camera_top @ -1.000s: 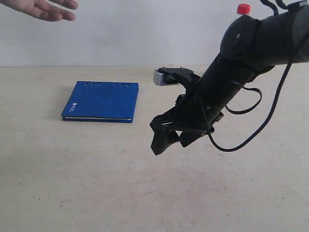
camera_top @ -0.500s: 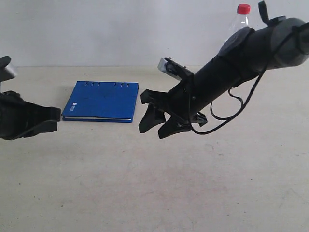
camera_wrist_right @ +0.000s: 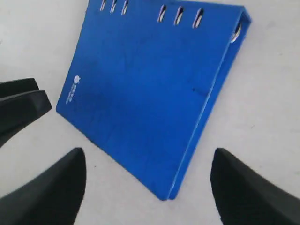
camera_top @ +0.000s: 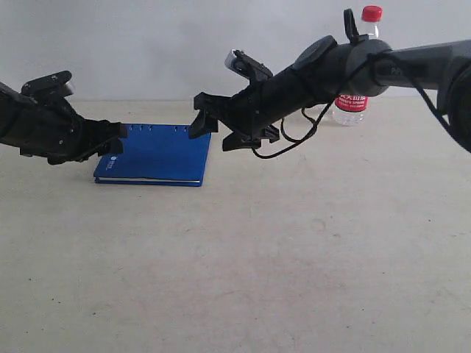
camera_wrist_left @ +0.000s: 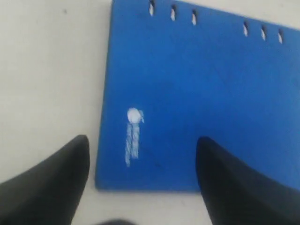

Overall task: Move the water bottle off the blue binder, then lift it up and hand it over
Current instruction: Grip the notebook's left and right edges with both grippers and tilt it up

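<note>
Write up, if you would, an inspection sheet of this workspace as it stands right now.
Surface: beige table, bare, faintly scuffed.
Job's things: blue binder lies closed and flat, with nothing on it. The water bottle stands upright on the table at the far right, off the binder and partly hidden by the right arm.
Clutter: nothing seen.
Grippers: the left gripper is open and empty, at the binder's logo end. The right gripper is open and empty, at the binder's opposite edge.
Cables: a black cable hangs in a loop under the right arm, clear of the table.
Surroundings: plain pale wall.
</note>
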### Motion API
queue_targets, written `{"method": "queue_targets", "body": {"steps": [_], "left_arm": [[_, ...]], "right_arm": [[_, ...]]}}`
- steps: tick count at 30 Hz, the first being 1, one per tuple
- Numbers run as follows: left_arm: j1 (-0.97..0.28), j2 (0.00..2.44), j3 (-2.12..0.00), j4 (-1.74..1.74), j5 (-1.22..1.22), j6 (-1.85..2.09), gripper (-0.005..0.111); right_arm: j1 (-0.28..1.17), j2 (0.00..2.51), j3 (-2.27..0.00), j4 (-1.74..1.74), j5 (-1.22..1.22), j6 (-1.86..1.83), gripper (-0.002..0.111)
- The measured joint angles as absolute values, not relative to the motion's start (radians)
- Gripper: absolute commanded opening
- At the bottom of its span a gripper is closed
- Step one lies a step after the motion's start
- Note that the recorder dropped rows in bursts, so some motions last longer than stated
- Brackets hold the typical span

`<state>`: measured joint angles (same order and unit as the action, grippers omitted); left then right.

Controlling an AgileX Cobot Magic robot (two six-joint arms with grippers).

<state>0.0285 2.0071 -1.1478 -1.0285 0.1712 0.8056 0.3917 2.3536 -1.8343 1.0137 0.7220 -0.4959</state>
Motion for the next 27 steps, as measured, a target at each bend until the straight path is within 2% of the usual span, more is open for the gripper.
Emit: {"method": "queue_targets", "body": {"steps": [9,21,27], "left_arm": [[0.041,2.221,-1.416,-1.032,0.333,0.815,0.062],[0.088,2.23,-1.423,-1.025,0.313,0.84,0.062],[0.069,2.232,-1.423,-1.201,0.48,0.991,0.062]], "right_arm": [[0.305,2.483,-1.882,1.141,0.71,-0.561,0.066],[0.301,2.487,-1.882,1.157,0.773,-0.629,0.066],[0.301,2.489,-1.882,1.157,0.831,-0.646,0.066]]}}
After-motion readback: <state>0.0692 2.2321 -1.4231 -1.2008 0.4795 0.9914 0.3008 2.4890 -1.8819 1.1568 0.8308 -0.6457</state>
